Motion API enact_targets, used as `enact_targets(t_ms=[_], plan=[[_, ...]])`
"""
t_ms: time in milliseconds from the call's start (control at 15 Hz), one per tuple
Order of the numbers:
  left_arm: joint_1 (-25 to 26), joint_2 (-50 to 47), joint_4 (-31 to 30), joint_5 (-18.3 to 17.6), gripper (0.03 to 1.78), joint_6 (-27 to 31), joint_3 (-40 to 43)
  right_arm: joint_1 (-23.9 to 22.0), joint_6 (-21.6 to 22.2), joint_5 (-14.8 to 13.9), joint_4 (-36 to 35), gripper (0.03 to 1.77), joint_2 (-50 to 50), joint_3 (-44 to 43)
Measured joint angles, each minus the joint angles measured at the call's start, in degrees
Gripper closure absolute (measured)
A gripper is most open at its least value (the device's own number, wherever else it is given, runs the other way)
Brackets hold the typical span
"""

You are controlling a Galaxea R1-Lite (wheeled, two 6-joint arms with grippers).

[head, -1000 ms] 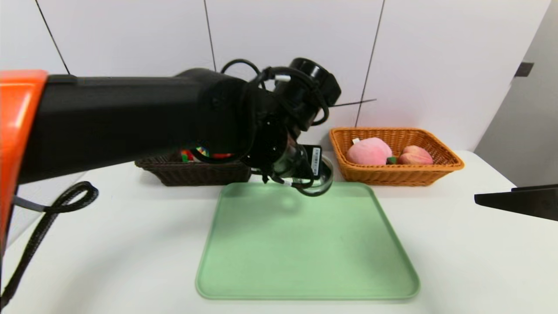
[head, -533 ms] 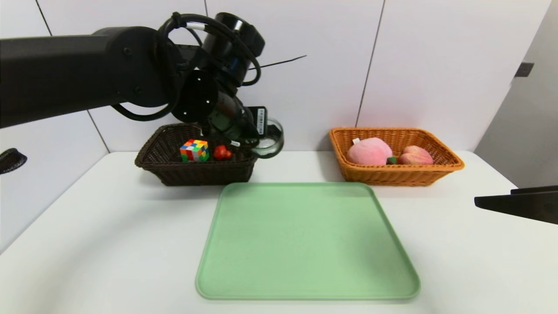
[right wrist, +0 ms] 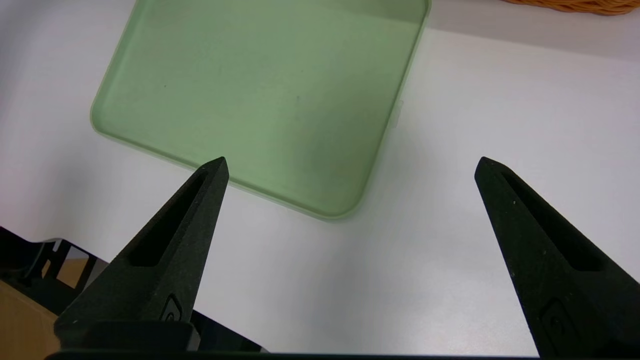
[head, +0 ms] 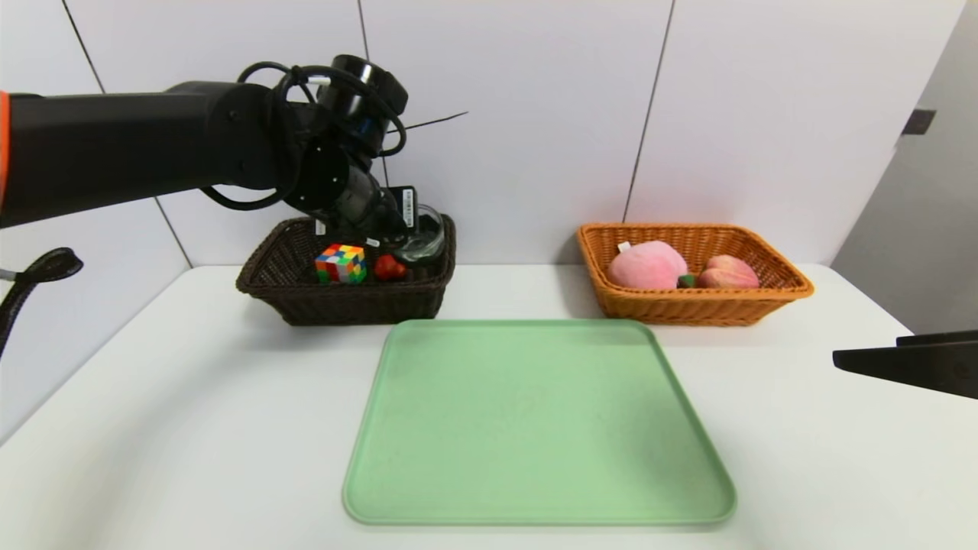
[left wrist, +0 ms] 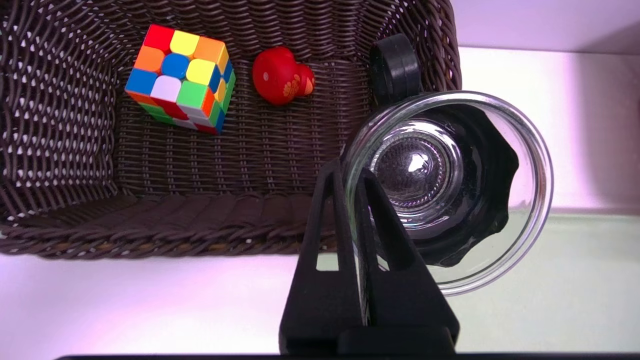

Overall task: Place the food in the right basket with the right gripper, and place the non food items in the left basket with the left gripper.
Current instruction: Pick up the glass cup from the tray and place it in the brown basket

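- The left gripper (left wrist: 355, 200) is clamping the wall of a clear glass jar (left wrist: 450, 190), one finger inside the rim and one outside, and is holding it above the right-hand end of the dark basket (head: 344, 302).
- Seen from the left wrist, the jar only seems to overlap the dark basket's end wall: the head view shows it on the inner side of that wall.
- A black lid (left wrist: 395, 65) is showing at the jar's far edge; whether it is attached cannot be told.
- A colour cube (head: 341, 263) and a small red toy (head: 390, 266) are already lying inside the dark basket, apart from each other.
- The right gripper (right wrist: 350, 165) is idling with its fingers wide apart, hovering over the table beside the near right corner of the green tray (head: 535, 428), which is lying in front of the dark basket.
- Two plush peaches (head: 648, 265) are lying in the orange basket (head: 691, 302), well to the right of the dark basket.
- A release from this position is likely to land the jar inside the dark basket.
- Risk: a single-wall pinch on smooth glass is giving little hold, so the jar may swing or slip.
- Risk: a drop from height could send the glass onto the red toy.
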Motion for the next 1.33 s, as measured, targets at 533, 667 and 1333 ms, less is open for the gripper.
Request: enact_targets(t_ms=[533,667,1333], plan=[[2.6,5.0,-1.9,-2.1,1.72,0.1,0.0,0.0,0.0,0.0,-0.3,0.09,-0.7,0.8],[2.6,5.4,-1.9,-2.1,1.46,0.1,0.0,0.0,0.0,0.0,-0.3,0.09,-0.7,0.8],[3.8,2.8,-2.4,-2.1,0.48,0.9,-0.1,0.0,0.0,0.0,-0.3,0.09,-0.7,0.6]])
